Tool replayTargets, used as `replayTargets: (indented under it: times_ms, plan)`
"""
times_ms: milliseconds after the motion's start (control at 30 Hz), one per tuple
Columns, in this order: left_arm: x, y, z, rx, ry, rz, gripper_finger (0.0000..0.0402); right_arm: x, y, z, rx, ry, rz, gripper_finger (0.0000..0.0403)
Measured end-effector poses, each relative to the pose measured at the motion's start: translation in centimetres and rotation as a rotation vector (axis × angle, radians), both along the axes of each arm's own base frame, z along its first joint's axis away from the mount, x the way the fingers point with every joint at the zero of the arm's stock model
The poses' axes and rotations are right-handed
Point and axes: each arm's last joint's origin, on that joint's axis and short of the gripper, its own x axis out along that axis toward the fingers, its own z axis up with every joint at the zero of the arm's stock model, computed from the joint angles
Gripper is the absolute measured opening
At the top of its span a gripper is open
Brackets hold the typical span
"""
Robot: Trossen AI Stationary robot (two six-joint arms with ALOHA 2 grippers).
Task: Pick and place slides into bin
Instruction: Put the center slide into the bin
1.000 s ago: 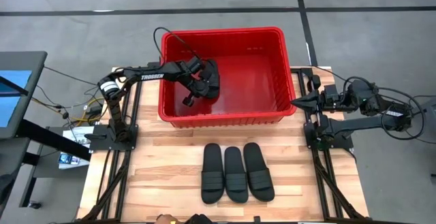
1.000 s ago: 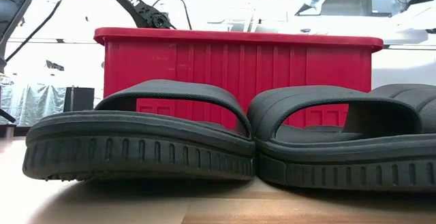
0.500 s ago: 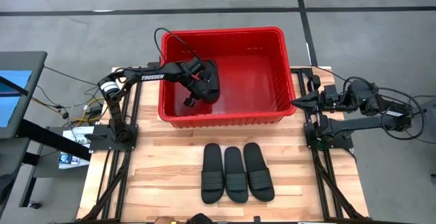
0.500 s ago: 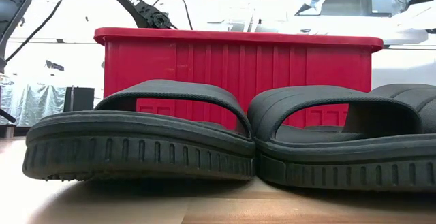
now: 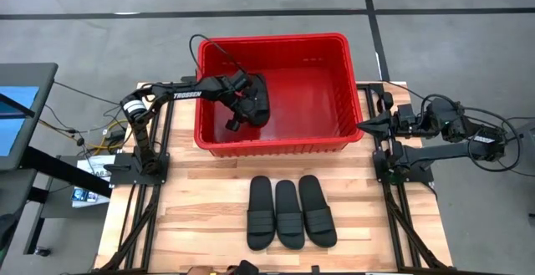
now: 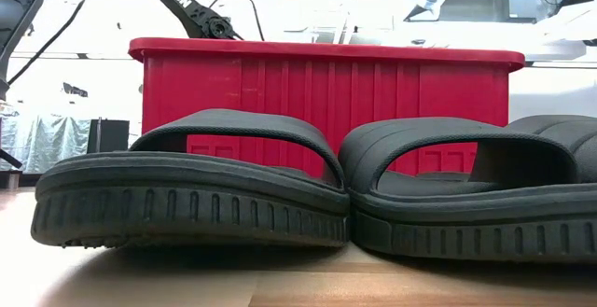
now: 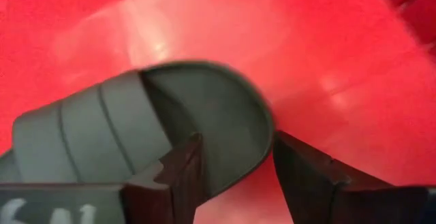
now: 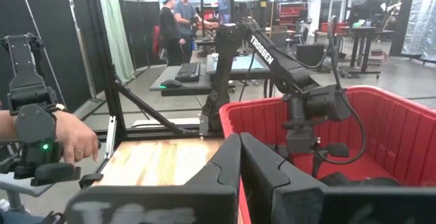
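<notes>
The red bin (image 5: 272,145) stands at the table's far middle. One black slide (image 5: 259,99) lies inside it at the left. My left gripper (image 7: 238,173) reaches down into the bin, open, with the slide's rounded end (image 7: 255,125) between its fingers. Three more slides (image 5: 289,214) lie side by side, soles down, on the wooden table in front of the bin. Two of them fill the low view (image 6: 187,190) (image 6: 466,190). My right gripper (image 5: 361,124) waits shut at the table's right, level, pointing at the bin. My left gripper comes at the slide slanting down from the table's left, its open fingers (image 7: 180,176) on either side of the rounded end of the sole. I cannot tell whether they touch it. The slide rests on the bin's red floor (image 7: 327,67).
Bare wood lies left and right of the three slides. At the left of the right wrist view, a person's hand (image 8: 71,135) holds a dark device beside the table. People stand at a desk (image 8: 177,13) far behind. A small dark thing shows at the table's near edge (image 5: 242,268).
The slide in the bin has slipped a little toward the bin's near wall. My left arm has kept its place.
</notes>
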Motion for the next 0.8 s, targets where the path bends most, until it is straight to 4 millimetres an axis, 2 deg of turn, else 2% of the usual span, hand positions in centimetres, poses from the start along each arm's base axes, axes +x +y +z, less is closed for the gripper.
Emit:
replayTargets:
  times_ms: [167, 333, 800]
  plan:
    - [0.4, -0.3, 0.2, 0.073, 0.061, 0.042, 0.0175, 0.0, 0.0, 0.0, 0.0, 0.0, 0.0, 0.0]
    - [1.0, -0.7, 1.4, 0.11, 0.097, 0.055, 0.0176, 0.0, 0.0, 0.0, 0.0, 0.0, 0.0, 0.0]
    - [1.2, -0.4, 7.0, 0.106, 0.197, 0.141, 0.0176, 0.0, 0.0, 0.0, 0.0, 0.0, 0.0, 0.0]
